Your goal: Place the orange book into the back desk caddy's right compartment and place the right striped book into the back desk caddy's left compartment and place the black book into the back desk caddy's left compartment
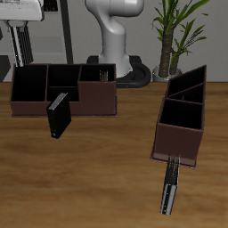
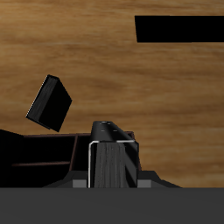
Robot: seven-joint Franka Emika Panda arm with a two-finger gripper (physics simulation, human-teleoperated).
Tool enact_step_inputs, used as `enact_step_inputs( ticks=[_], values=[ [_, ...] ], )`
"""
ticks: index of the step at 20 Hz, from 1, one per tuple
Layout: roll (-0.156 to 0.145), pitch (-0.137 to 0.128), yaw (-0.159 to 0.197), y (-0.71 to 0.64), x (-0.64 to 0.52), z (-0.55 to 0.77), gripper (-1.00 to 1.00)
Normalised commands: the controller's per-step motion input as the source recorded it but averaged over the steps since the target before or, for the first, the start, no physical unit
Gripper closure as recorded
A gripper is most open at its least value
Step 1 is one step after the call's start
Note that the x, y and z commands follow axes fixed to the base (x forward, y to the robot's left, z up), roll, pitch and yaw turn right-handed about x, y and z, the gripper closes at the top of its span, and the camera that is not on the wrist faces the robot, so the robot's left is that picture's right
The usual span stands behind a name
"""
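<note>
The back desk caddy (image 1: 89, 100) is a long dark-brown box with three sections. My gripper (image 1: 20, 32) hangs over its narrow end section, shut on the right striped book (image 2: 114, 159), which points straight down (image 1: 19, 50). I cannot tell whether the book's lower end is inside the section. The black book (image 1: 59, 115) stands upright on the table in front of the caddy's front wall, and it also shows in the wrist view (image 2: 48, 102). In the squarish end section a thin upright edge (image 1: 101, 73) looks like the orange book.
A second brown caddy (image 1: 178, 134) with a slanted divider stands across the table. Another striped book (image 1: 169, 185) stands upright in front of it near the table's front edge. The robot's base (image 1: 120, 53) and a potted plant (image 1: 174, 36) stand at the back.
</note>
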Motion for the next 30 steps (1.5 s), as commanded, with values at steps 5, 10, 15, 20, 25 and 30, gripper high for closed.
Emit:
enact_step_inputs(
  ticks=[5,10,15,20,25,30],
  values=[
    [-0.018,0.085,-0.025,0.08,0.08,-0.24,1.0],
    [-0.008,0.063,-0.006,0.08,0.12,-0.25,1.0],
    [-0.046,0.066,-0.013,-0.12,0.04,-0.21,1.0],
    [-0.043,0.012,-0.004,-0.19,-0.12,-0.08,1.0],
    [-0.003,0.059,-0.041,-0.16,0.07,-0.15,1.0],
    [0.006,0.034,-0.033,-0.04,0.05,-0.13,1.0]
  ],
)
